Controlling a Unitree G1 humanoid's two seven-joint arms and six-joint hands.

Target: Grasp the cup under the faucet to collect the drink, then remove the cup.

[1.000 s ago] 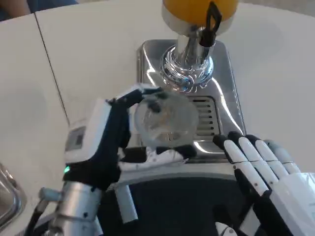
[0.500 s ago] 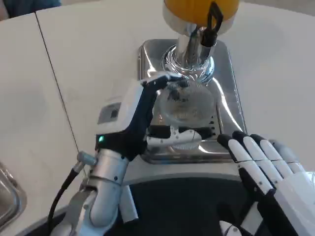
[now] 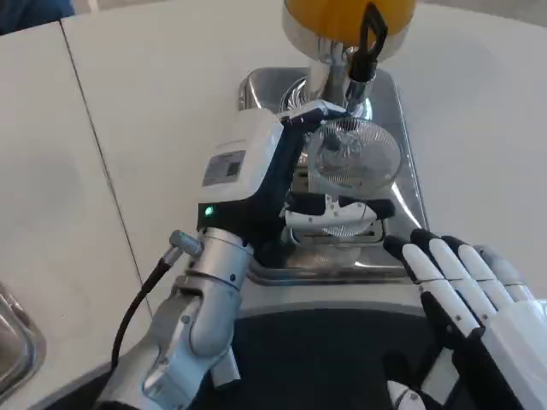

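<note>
Cup (image 3: 352, 162), clear, held over drip tray (image 3: 402, 184) below faucet (image 3: 363, 53) near counter's far edge; left hand (image 3: 282, 184) fingers wrap it. Right hand (image 3: 466, 299) open, fingers straight, at near edge.

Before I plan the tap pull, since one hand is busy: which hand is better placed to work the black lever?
Probably the right hand: its fingers are spread and hold nothing, near the tray. The left hand holds the cup below the black lever.

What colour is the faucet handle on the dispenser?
Black; the faucet handle shows best in the head view, against the orange tank.
</note>
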